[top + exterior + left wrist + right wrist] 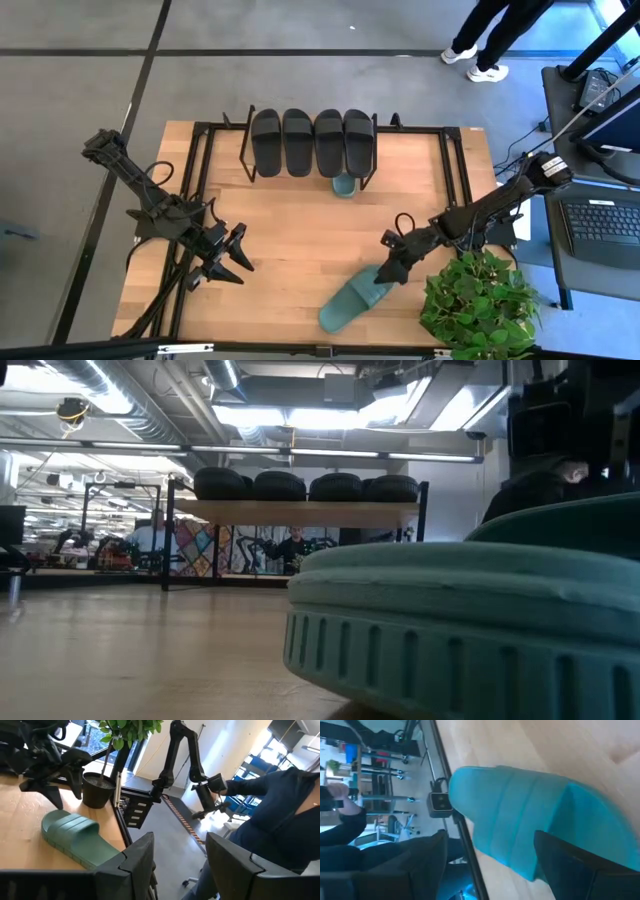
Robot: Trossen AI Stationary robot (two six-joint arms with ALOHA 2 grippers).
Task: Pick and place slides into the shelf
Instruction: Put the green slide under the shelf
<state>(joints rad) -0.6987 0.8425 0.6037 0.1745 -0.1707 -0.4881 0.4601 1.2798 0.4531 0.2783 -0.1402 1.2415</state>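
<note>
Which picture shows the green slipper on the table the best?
The high view: the whole green slide lies on the table near the plant, with the right hand open just above its strap. The left wrist view shows it larger, from the side. The right wrist and low views show only a close-up part.

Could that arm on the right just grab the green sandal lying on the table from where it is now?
Probably yes. The right gripper hangs open right at the green slide, its fingers spread over the strap, and nothing lies between them.
</note>
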